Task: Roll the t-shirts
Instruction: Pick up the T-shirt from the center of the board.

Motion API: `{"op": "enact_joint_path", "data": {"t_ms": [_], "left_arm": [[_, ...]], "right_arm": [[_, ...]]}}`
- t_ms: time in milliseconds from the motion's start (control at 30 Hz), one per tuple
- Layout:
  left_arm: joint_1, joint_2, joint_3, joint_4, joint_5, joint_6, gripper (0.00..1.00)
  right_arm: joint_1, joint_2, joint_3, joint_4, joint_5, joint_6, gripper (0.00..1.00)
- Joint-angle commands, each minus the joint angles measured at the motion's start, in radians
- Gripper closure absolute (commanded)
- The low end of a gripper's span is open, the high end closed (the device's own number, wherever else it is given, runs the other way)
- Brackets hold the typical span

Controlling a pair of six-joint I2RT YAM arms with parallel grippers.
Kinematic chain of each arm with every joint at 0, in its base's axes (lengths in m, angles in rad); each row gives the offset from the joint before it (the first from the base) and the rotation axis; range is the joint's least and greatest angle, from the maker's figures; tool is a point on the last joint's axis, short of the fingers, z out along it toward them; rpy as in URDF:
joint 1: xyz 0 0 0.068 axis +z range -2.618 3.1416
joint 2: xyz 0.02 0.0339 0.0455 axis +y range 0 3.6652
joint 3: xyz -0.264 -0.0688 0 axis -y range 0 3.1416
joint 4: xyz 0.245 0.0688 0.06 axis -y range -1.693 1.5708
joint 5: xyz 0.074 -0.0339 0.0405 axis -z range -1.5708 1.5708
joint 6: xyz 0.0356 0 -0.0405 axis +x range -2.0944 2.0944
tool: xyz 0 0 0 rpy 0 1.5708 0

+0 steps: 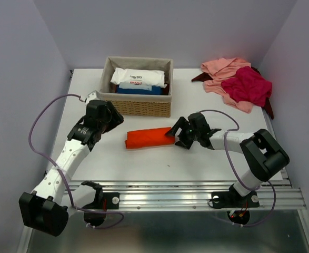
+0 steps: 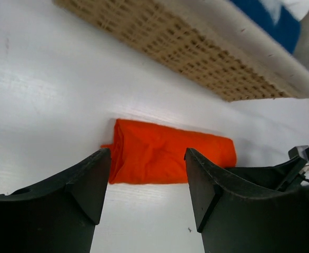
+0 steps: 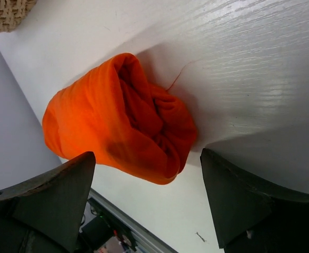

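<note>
An orange-red t-shirt (image 1: 149, 138) lies rolled into a short tube on the white table, in front of the basket. My left gripper (image 1: 115, 122) hovers just off the roll's left end, jaws open. In the left wrist view the t-shirt (image 2: 170, 155) lies beyond the tips of the left gripper (image 2: 146, 179), showing between them. My right gripper (image 1: 176, 136) stands at the roll's right end, open. The right wrist view looks into that spiral end (image 3: 143, 121), just ahead of the right gripper (image 3: 146, 174), which grips nothing.
A wicker basket (image 1: 143, 107) behind the roll holds a white and a blue rolled cloth. Salmon-pink (image 1: 222, 71), magenta (image 1: 246, 87) and dark maroon shirts lie heaped at the back right corner. Grey walls close in both sides; a metal rail runs along the near edge.
</note>
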Motion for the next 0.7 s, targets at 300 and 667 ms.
{"op": "enact_joint_path", "data": {"t_ms": [300,667], "left_arm": [[0.021,-0.075,-0.282,0.124,0.144,-0.21,0.24],[0.022,-0.081,-0.515,0.381,0.302,-0.351,0.07]], "right_arm": [[-0.002,0.062,-0.054,0.096,0.022,0.147,0.46],[-0.002,0.094,-0.046,0.097,0.064,0.117,0.89]]}}
